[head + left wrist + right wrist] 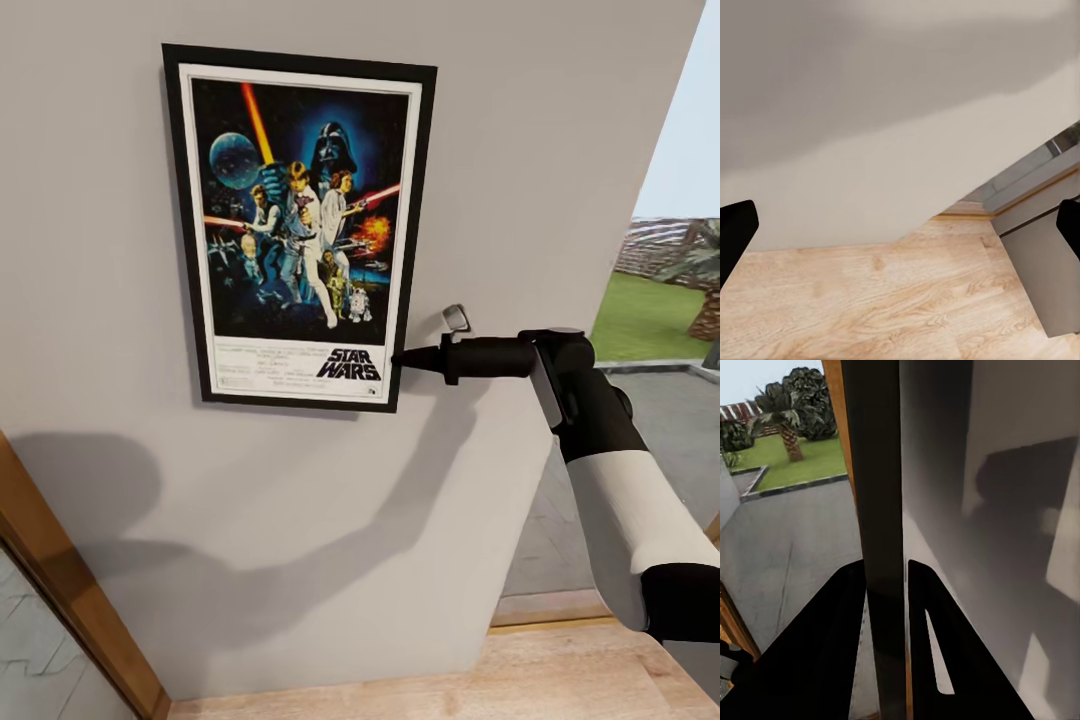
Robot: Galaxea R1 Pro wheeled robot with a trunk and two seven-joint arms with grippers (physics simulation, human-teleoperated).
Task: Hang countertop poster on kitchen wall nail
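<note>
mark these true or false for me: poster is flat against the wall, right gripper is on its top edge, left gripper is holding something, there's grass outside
1. The poster is up against the wall. True.
2. The right gripper grips the poster's top edge. False: it clamps the right edge, near the bottom corner.
3. The left gripper holds something. False: its fingers are apart over the wooden floor, nothing between them.
4. A green lawn shows outside. True.

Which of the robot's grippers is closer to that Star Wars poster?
Right. The right gripper clamps the poster at its lower right edge; the left gripper hangs open over the wooden floor.
</note>
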